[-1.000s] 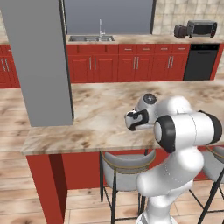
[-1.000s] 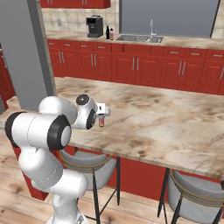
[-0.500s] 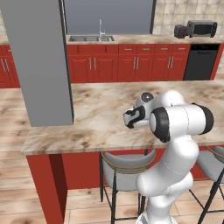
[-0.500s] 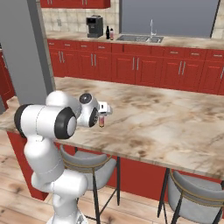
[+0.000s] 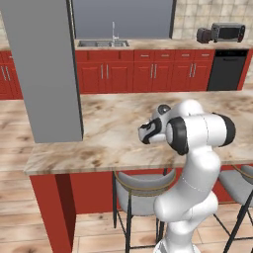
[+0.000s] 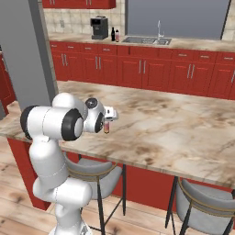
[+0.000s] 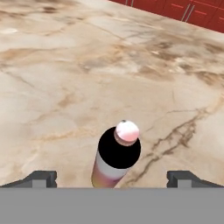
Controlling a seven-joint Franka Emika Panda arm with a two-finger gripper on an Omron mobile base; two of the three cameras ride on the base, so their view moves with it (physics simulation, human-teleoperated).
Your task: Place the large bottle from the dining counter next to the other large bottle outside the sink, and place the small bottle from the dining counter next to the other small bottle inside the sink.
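In the hand view the left fingertip (image 7: 41,178) shows at the lower left and the other at the lower right, spread wide. Between them, about midway and touching neither, stands the bottle (image 7: 117,156): upright, dark-shouldered, with a pink cap and a pale label. Bare marble of the dining counter (image 7: 65,78) lies on all sides of it. In the right base view the gripper (image 6: 109,115) hangs over the bottle close to the near edge of the counter, with stools below. Across the floor aisle, the back counter carries a coffee machine (image 6: 98,28), two bottles (image 6: 114,34) just beside it, then the sink (image 6: 146,40) further right.
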